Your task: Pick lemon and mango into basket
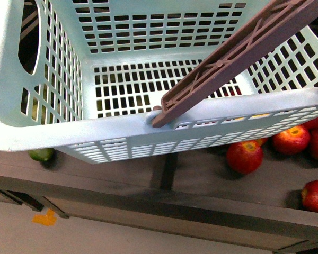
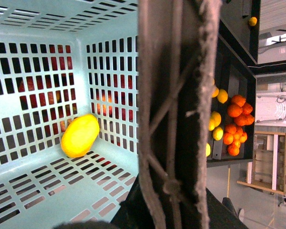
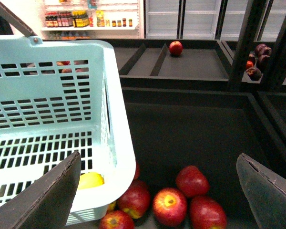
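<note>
1. The right gripper (image 3: 158, 157) hung with its jaws spread wide, holding nothing, above red apples (image 3: 169, 206) in a dark bin.
2. Just beside it stood the teal basket (image 1: 228, 108), its brown handle (image 1: 238, 53) slanting across the opening.
3. The mango (image 2: 80, 135) lay on the basket's slotted floor, near a corner.
4. How the left jaws stood could not be told.
5. Farther off, lemons (image 2: 222, 96) lay beside tangerines (image 2: 236, 112) in a bin.

Right gripper (image 3: 158, 155) — its two fingers (image 3: 47, 195) spread wide apart, gripping nothing.
</note>
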`<state>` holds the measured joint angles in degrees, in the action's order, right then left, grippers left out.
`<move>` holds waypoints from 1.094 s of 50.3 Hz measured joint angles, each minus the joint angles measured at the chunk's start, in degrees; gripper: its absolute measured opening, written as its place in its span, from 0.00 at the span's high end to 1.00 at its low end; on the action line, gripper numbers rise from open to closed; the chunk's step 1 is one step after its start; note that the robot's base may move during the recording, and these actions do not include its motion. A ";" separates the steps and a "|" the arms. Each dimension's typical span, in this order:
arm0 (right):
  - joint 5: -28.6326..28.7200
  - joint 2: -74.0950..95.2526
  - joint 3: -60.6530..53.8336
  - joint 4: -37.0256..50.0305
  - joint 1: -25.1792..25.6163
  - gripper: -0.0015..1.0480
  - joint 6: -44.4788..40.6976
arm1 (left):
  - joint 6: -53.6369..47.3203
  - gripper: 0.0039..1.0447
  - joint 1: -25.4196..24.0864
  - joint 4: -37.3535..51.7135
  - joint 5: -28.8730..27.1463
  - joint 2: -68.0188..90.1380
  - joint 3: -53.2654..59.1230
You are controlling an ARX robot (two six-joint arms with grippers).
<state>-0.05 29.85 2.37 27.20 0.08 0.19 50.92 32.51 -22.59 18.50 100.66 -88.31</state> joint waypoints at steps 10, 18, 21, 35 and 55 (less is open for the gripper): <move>0.04 0.00 -0.02 0.00 0.02 0.08 0.00 | -0.07 0.95 0.00 0.00 -0.50 0.00 0.00; 0.02 0.07 0.00 0.00 0.02 0.08 0.00 | -0.02 0.95 0.00 0.00 -0.50 0.00 -0.04; 0.04 0.00 -0.02 -0.02 0.00 0.08 0.00 | -0.11 0.95 0.00 0.00 -0.37 0.00 -0.09; 0.02 0.07 0.00 -0.02 0.02 0.08 0.00 | -0.11 0.95 0.00 0.02 -0.35 0.00 -0.09; 0.04 0.07 -0.02 -0.02 0.02 0.08 0.00 | -0.07 0.95 0.00 0.02 -0.39 0.00 -0.09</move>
<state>-0.01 29.91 2.35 27.18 0.10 0.19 50.85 32.51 -22.57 18.11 100.66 -88.40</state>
